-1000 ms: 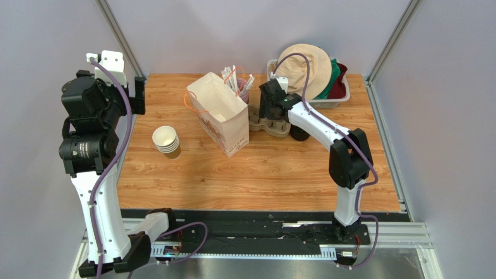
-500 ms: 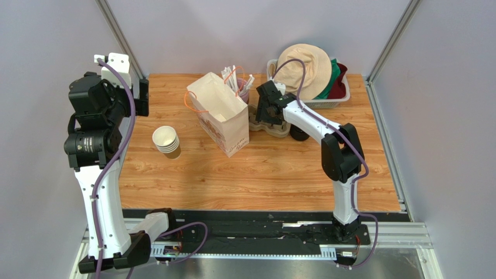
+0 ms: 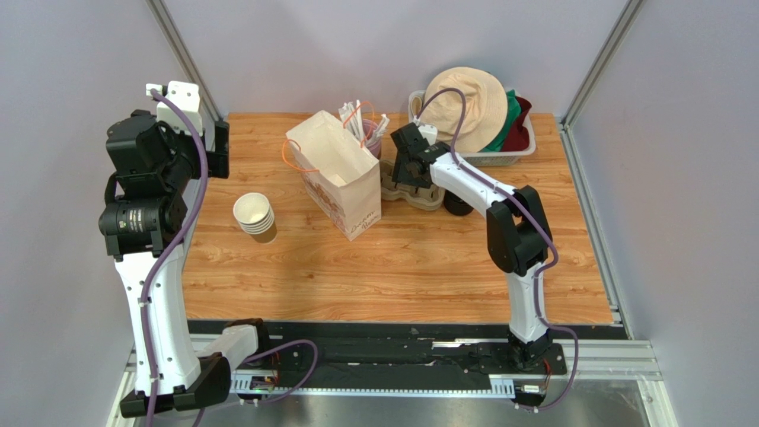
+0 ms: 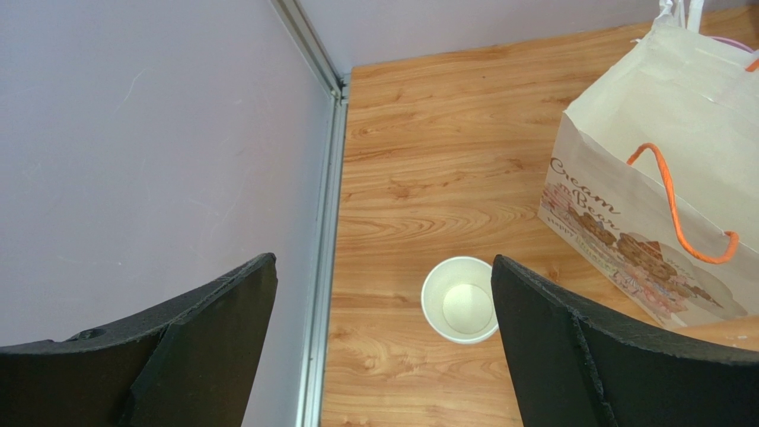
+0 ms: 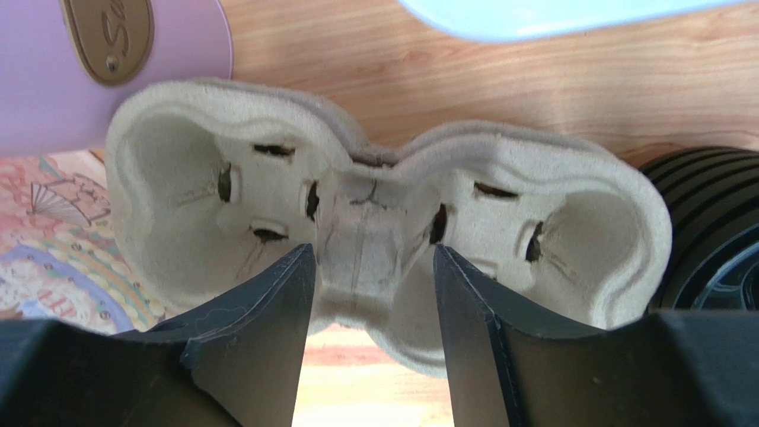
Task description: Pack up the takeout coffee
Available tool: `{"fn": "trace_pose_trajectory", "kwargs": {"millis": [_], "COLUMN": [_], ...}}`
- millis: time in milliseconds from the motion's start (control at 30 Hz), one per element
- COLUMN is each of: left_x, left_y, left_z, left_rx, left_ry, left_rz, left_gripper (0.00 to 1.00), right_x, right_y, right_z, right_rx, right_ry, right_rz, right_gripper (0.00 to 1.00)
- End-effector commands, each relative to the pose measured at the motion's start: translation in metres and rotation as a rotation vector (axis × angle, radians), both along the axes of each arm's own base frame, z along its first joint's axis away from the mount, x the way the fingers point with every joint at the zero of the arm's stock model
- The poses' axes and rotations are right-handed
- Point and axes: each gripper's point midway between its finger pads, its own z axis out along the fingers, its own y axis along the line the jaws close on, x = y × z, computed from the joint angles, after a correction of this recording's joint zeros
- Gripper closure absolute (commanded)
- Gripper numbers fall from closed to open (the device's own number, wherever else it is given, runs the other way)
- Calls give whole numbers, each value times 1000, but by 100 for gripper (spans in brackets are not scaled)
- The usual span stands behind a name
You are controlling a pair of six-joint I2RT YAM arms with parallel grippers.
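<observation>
Right end effector (image 5: 372, 267) open over beige moulded-pulp two-cup carrier (image 5: 379, 191), gripping nothing, cream paper bag (image 3: 343, 182) nearby, packing seemingly not yet begun.

My right gripper (image 3: 411, 176) hangs over the pulp cup carrier (image 3: 431, 199), jaws seemingly parted; the paper bag (image 3: 338, 178) stands just left of my fingers.

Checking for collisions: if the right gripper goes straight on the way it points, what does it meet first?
Probably the beige moulded-pulp two-cup carrier: the open right gripper is aimed at its narrow middle bridge. Depth is hard to judge.
</observation>
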Motion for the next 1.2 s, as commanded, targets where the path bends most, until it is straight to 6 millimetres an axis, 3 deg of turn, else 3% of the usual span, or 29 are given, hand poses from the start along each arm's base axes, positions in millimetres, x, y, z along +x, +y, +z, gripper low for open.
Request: {"fn": "trace_pose_trajectory", "kwargs": {"millis": [0, 200, 600, 800, 1067, 1167], "left_x": [3, 4, 3, 6, 7, 8], "left_y": [0, -1, -1, -4, -4, -4], "left_z": [0, -2, -1, -3, -3, -3], "left_rx": [0, -7, -8, -17, -19, -23], "left_ry": [-8, -4, -6, -2, -1, 0], "left_rz": [-6, -9, -11, -22, -22, -24], "left_gripper": [1, 1, 1, 1, 1, 1], "right_x": [23, 27, 25, 25, 27, 28], "right_y": [3, 8, 10, 12, 11, 10], "right_z": [20, 24, 13, 17, 20, 31], "right_rx": [18, 17, -34, -34, -45, -49], "right_ry": [-91, -105, -93, -103, -112, -135], "right_rz": [-41, -31, -25, -20, -13, -10], "right_gripper": [45, 47, 48, 60, 88, 89]}}
